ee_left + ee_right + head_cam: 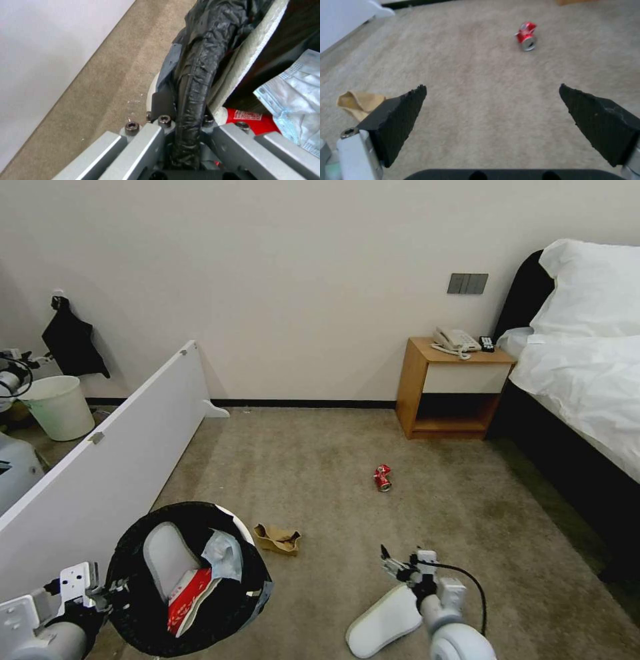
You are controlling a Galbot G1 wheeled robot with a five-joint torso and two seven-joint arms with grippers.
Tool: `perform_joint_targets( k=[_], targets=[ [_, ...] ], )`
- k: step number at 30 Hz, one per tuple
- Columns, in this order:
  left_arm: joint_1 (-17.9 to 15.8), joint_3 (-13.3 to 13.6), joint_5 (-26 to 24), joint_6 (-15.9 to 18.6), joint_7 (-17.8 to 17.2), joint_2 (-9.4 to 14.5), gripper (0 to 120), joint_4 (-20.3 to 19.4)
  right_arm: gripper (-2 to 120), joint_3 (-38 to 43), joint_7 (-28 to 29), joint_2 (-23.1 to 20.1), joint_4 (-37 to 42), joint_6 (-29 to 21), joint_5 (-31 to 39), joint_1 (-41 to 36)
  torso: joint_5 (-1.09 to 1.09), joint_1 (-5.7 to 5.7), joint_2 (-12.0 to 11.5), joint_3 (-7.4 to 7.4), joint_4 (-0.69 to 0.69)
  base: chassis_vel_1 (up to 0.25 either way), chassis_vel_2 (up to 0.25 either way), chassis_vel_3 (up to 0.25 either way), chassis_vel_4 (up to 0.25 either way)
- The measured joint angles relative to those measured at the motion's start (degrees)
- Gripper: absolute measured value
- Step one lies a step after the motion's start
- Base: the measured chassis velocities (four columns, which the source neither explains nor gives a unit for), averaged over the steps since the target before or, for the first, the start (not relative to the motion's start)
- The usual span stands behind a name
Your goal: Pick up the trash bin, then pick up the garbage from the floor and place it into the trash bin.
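The trash bin, lined with a black bag, hangs low at my left side. My left gripper is shut on its bag-covered rim. Inside lie a white slipper, a red-white carton and a pale face mask. My right gripper hovers open above the carpet, its dark pads wide apart with nothing between them. A second white slipper lies on the floor just below that gripper. Torn brown cardboard rests beside the bin. A crushed red can lies farther ahead.
A long white panel stands along the left, with an unlined cream bucket behind it. A wooden nightstand and a bed close off the right. Open carpet lies between.
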Motion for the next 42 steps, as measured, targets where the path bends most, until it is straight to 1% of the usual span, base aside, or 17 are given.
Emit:
perform_joint_targets(
  k=[7,9,12,19,22,25,27,28,30,31,34,35,37,38,40,41,42],
  targets=[
    [-0.05,-0.24,0.0,0.0,0.02,-0.02,0,-0.14,100,-2.99,0.22,1.76,-3.89,-1.56,-0.02,2.89,0.0,0.0,0.0,0.0,0.0,0.0,0.0,0.0,0.0],
    [-0.23,-0.25,-0.02,0.0,0.02,0.05,0,-0.19,100,-4.06,1.47,2.36,-5.56,-3.12,-0.43,3.69,0.0,0.0,0.0,0.0,-0.02,0.0,0.0,0.0,0.0],
    [-0.37,-0.16,-0.02,0.0,0.02,0.05,0,-0.19,100,-4.99,2.89,3.17,-7.09,-4.09,-0.63,4.59,0.0,0.0,0.0,0.0,-0.02,0.0,0.0,0.0,0.0],
    [-0.49,0.14,0.01,0.0,-0.05,-0.05,0,-0.32,100,-6.85,3.78,4.83,-10.2,-4.81,-1.1,6.29,0.0,0.0,0.0,0.0,-0.01,0.0,0.0,0.0,0.0],
    [-0.55,0.0,-0.01,0.0,-0.1,0.02,0,-0.46,100,-8.36,4.56,6.3,-12.7,-5.18,-1.4,7.71,0.0,0.0,0.0,0.0,-0.01,0.0,0.0,0.0,0.0],
    [-0.53,-0.04,-0.02,0.0,-0.11,0.02,0,-0.48,100,-8.66,5.02,6.82,-13.27,-5.46,-1.37,8.06,0.0,0.0,0.0,0.0,0.0,0.0,0.0,0.0,0.0],
    [-0.48,-0.13,-0.05,0.0,-0.11,0.04,0,-0.49,100,-9.35,8.07,8.0,-14.21,-7.71,-1.37,8.52,0.0,0.0,0.0,0.0,0.0,0.0,0.0,0.0,0.0],
    [-0.48,-0.13,-0.05,0.0,-0.11,0.04,0,-0.49,100,-9.35,8.07,8.0,-14.21,-7.71,-1.37,8.52,0.0,0.0,0.0,0.0,0.0,0.0,0.0,0.0,0.0],
    [-0.54,-0.25,-0.16,0.0,-0.11,0.11,0,-0.5,100,-9.69,11.3,8.31,-14.24,-9.96,-1.4,8.39,0.0,0.0,0.0,0.0,0.0,0.0,0.0,0.0,0.0],
    [-0.54,-0.25,-0.16,0.0,-0.11,0.11,0,-0.5,100,-9.69,11.3,8.31,-14.24,-9.96,-1.4,8.39,0.0,0.0,0.0,0.0,0.0,0.0,0.0,0.0,0.0],
    [-0.69,-0.29,-0.27,0.0,-0.09,0.28,0,-0.42,100,-9.82,15.12,8.05,-13.34,-12.43,-1.21,7.6,0.0,0.0,0.0,0.0,-0.02,0.0,0.0,0.0,0.0],
    [-0.69,-0.29,-0.27,0.0,-0.09,0.28,0,-0.42,100,-9.82,15.12,8.05,-13.34,-12.43,-1.21,7.6,0.0,0.0,0.0,0.0,-0.02,0.0,0.0,0.0,0.0],
    [-0.78,-0.28,-0.3,0.0,-0.08,0.34,0,-0.26,100,-9.58,18.36,7.62,-12.34,-14.16,-0.43,6.8,0.0,0.0,0.0,0.0,-0.01,0.0,0.0,0.0,0.0],
    [-0.78,-0.28,-0.3,0.0,-0.08,0.34,0,-0.26,100,-9.58,18.36,7.62,-12.34,-14.16,-0.43,6.8,0.0,0.0,0.0,0.0,-0.01,0.0,0.0,0.0,0.0],
    [-0.85,-0.28,-0.45,0.0,-0.06,0.45,0,-0.15,100,-9.42,21.65,7.23,-11.14,-16.15,0.71,6.25,0.0,0.0,0.0,0.0,-0.02,0.0,0.0,0.0,0.0],
    [-0.85,-0.28,-0.45,0.0,-0.06,0.45,0,-0.15,100,-9.42,21.65,7.23,-11.14,-16.15,0.71,6.25,0.0,0.0,0.0,0.0,-0.02,0.0,0.0,0.0,0.0],
    [-0.88,-0.29,-0.53,0.0,-0.04,0.52,0,-0.11,100,-9.41,23.31,6.97,-10.29,-17.15,1.4,6.02,0.0,0.0,0.0,0.0,-0.01,0.0,0.0,0.0,0.0]
  ],
)
